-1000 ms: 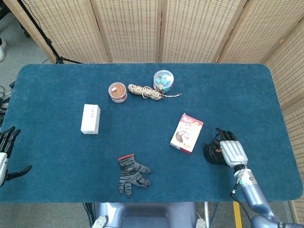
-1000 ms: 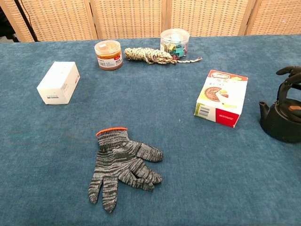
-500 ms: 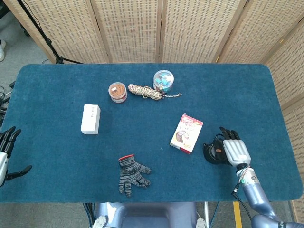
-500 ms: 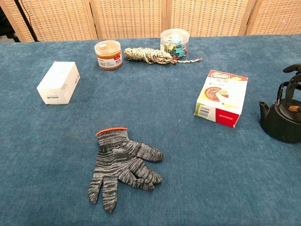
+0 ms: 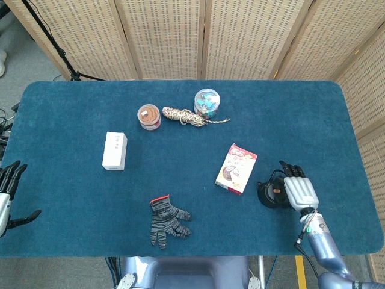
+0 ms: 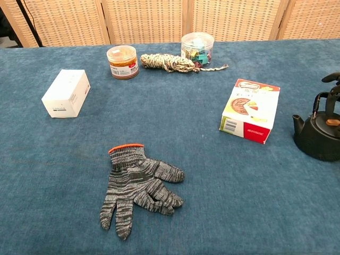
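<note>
Head view alone shows left hand (image 5: 7, 195), right hand (image 5: 299, 189) over kettle (image 6: 317, 136)

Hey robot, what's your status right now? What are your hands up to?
Right hand open beside black teapot, fingers by its handle, no grip. Left hand open, idle above table's left edge. Snack box stands just left of teapot.

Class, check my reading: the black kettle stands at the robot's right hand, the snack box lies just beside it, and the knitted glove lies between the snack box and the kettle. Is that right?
Not quite. The knitted glove lies apart, near the table's front edge, left of the snack box, as the head view shows. Nothing lies between box and black kettle, which does stand at the right hand.
</note>
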Robot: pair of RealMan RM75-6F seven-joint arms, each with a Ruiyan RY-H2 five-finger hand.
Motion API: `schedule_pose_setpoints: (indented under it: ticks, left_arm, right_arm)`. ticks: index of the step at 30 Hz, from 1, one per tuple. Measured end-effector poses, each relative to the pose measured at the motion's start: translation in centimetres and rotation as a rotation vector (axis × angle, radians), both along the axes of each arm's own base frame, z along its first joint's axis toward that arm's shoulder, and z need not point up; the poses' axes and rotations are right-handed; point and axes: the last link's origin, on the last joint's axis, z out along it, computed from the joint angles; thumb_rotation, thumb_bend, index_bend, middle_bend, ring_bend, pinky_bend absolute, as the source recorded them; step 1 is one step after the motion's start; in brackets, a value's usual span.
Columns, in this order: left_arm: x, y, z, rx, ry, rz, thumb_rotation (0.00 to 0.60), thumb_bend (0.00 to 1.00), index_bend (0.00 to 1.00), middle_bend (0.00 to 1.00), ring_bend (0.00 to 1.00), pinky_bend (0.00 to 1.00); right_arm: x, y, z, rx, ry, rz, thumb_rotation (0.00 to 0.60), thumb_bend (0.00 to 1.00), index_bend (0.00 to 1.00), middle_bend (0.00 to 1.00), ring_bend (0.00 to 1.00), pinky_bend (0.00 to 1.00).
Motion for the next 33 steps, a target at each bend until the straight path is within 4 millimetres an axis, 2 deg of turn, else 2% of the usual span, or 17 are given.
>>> schedule_pose_setpoints:
  ticks: [33]
  left_arm:
    - [0.1, 0.1, -0.1, -0.004, 0.001, 0.0, 0.6, 0.04, 0.0, 0.0, 0.0, 0.0]
  right_arm:
    - [0.6, -1.1, -0.2, 0.021, 0.018, -0.075, 0.6, 0.35, 0.47, 0.0, 0.0, 0.0]
